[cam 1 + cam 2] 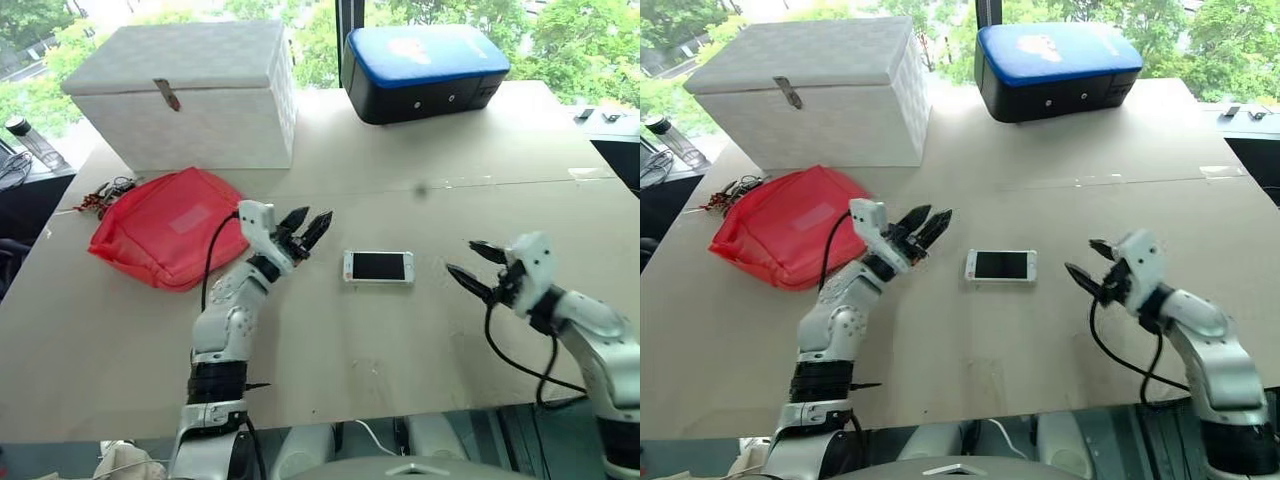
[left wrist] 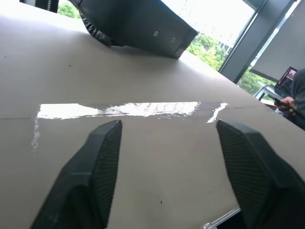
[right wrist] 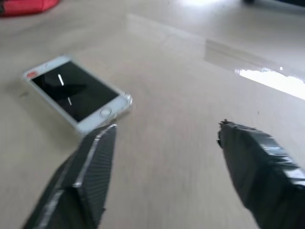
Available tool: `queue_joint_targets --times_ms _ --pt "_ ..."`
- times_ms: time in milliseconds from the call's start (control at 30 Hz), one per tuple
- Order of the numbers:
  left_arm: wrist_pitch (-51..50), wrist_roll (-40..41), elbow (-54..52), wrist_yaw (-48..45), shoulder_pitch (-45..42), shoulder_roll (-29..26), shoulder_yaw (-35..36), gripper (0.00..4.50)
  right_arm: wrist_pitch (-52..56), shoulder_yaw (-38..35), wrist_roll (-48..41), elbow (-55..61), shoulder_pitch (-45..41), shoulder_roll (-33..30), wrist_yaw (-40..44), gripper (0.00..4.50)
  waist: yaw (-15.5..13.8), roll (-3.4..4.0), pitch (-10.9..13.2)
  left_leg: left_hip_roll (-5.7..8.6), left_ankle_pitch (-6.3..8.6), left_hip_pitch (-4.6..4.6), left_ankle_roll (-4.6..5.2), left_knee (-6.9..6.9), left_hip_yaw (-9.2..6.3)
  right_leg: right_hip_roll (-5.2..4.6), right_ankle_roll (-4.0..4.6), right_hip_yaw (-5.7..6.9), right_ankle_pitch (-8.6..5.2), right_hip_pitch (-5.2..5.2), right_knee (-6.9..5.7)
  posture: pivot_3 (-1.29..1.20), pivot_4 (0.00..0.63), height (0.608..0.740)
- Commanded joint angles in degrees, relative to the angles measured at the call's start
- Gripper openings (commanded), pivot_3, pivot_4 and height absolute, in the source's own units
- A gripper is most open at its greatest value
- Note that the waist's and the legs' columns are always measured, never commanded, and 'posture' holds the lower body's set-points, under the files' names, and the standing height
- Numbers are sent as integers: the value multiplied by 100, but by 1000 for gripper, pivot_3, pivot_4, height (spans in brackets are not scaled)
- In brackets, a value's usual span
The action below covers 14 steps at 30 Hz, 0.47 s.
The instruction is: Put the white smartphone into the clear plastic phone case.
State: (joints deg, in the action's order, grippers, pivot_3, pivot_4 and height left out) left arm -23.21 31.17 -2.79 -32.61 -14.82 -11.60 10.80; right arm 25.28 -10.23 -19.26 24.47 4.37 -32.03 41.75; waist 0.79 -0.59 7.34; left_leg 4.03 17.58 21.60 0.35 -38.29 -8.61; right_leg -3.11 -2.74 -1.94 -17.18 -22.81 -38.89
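a: item one, white smartphone (image 1: 378,266). lies flat, screen up, on the table (image 1: 420,340), about centre. whether a clear plastic phone case sits around it cannot be told; a faint glassy edge shows at one corner in the right wrist view, no more.

b: item two, left gripper (image 1: 306,228)?

a: at nine o'clock of the phone, near but apart, fingers spread, holding nothing.

b: item three, right gripper (image 1: 477,266)?

a: at three o'clock of the phone, apart, fingers parted, empty.

b: other stock?

a: red pouch (image 1: 165,226) at nine o'clock beyond the left gripper; white box (image 1: 190,95) at eleven o'clock; blue-topped black case (image 1: 425,70) at one o'clock, far edge.

b: hazards?

a: judged only. phone is thin and flat on a smooth top; fingers closing at its edges could skid it or pinch and flip it. a transparent shell is hard to see, so a gripper may press it askew or seat one corner only. both arms closing from opposite sides could collide over the phone.
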Motion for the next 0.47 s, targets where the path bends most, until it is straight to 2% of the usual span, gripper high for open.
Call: queue_joint_targets --times_ms 33,267,467 --pt "-201 148 -871 -123 480 -351 -7 4481 -318 -477 -228 386 389 -141 162 4500 -8 5 6 -1 0 -2 0 0 0 1 0 0 0 1 -3 0 150 740" --pt "-398 381 -2348 -894 2197 -1458 104 4481 -905 -1165 -435 817 1465 -77 240 4500 -26 32 32 -6 0 -9 0 6 6 1 1 -6 0 8 4 0 150 740" --pt "318 -28 -2711 -1161 3456 -1755 202 4481 -1288 -1499 -427 648 1911 -10 227 4500 -48 51 53 -9 3 -43 6 13 27 1 1 -24 -1 37 5 0 150 740"
